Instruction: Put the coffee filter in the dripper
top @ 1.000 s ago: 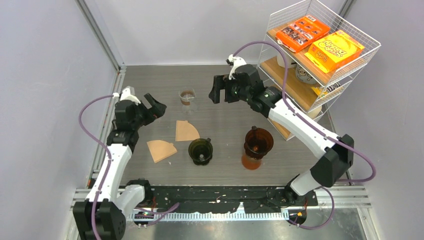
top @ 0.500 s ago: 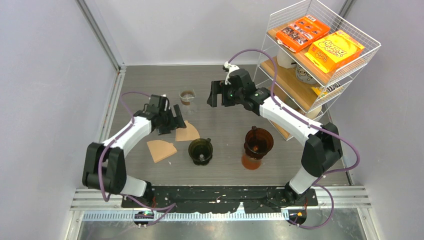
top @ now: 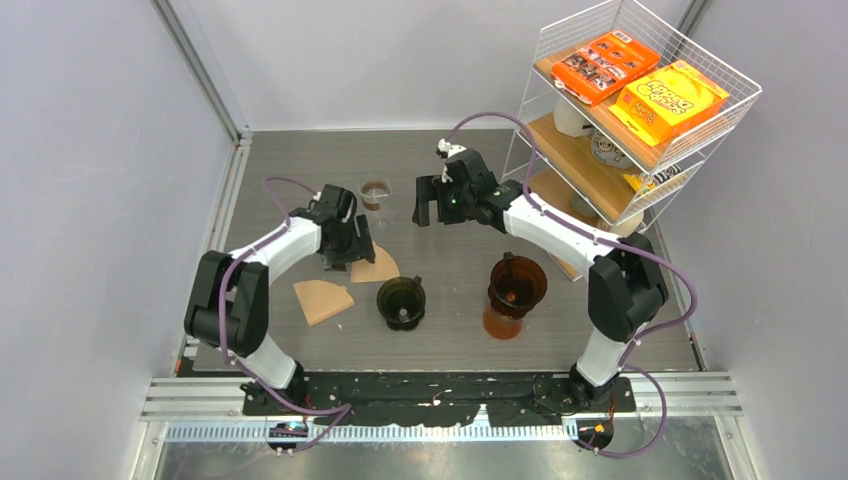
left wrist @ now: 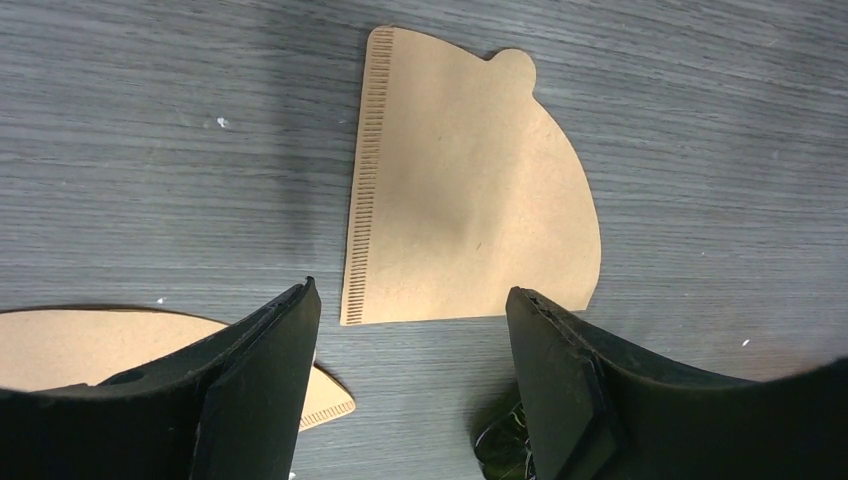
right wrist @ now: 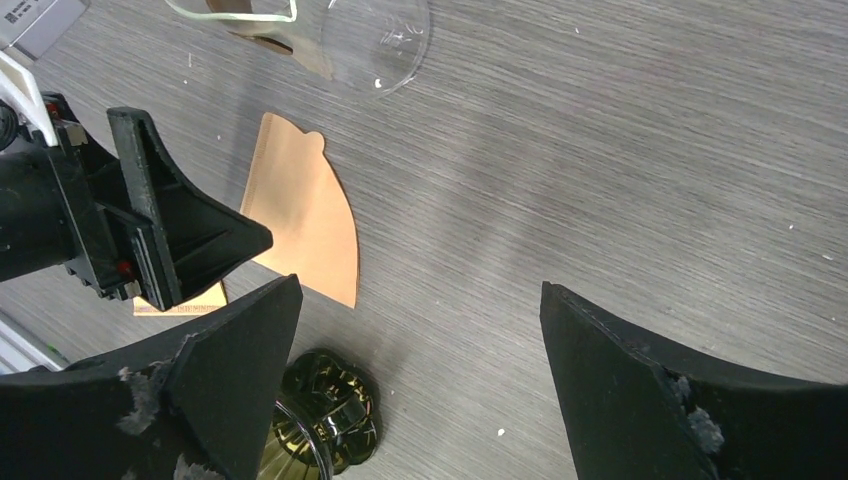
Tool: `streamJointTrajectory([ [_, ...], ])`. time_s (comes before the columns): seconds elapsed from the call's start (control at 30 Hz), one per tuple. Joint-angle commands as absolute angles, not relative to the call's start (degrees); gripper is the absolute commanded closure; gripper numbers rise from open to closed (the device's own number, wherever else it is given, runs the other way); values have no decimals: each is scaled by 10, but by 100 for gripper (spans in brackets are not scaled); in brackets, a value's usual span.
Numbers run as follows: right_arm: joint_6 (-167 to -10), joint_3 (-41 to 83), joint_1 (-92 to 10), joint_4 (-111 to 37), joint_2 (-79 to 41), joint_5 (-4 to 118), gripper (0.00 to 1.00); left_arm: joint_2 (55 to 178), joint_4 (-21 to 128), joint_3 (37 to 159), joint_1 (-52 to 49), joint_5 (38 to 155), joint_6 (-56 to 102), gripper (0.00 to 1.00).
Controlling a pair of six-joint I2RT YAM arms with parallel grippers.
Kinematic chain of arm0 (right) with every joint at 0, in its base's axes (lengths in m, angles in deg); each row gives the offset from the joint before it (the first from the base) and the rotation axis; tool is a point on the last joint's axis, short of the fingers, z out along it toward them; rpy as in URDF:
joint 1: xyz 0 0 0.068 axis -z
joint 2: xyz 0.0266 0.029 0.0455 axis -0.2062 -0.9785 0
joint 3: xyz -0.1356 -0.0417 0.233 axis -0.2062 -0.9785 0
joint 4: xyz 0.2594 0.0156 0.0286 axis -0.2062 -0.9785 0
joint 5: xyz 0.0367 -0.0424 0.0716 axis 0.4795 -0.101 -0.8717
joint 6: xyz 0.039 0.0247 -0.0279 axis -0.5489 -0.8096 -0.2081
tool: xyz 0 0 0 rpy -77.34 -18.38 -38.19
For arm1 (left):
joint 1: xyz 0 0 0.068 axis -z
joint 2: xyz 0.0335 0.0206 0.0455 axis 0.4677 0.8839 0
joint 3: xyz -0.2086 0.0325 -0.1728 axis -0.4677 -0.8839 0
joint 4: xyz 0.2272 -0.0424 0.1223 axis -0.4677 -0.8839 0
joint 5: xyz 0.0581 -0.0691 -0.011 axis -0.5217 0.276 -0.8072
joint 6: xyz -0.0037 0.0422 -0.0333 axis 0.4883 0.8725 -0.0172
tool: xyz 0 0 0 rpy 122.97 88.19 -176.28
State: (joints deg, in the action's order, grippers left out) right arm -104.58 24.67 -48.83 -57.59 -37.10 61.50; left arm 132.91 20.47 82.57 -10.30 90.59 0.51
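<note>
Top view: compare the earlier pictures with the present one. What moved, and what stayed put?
The left gripper swung in from the left to over the farther coffee filter, jaws open, nothing gripped. The right gripper lowered. The nearer filter, green dripper, amber dripper and glass stayed put.

Second filter (left wrist: 90,345) half behind the left claw (left wrist: 412,295); dark dripper (right wrist: 325,420) half below the right wrist view's edge.

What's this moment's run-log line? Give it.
left end effector: open over far filter | right end effector: open, empty | dark dripper: no filter
</note>
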Motion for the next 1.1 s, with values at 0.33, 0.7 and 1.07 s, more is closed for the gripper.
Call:
streamJointTrajectory([
  [0.33,-1065,250,-494,-552,-406,597,2,1374,211,838,-80,891,-22,28],
  [0.7,-1062,240,-493,-554,-406,616,2,1418,134,886,-32,793,-53,36],
  [1.07,-1058,233,-487,-557,-399,615,2,1453,134,888,-16,800,-70,52],
])
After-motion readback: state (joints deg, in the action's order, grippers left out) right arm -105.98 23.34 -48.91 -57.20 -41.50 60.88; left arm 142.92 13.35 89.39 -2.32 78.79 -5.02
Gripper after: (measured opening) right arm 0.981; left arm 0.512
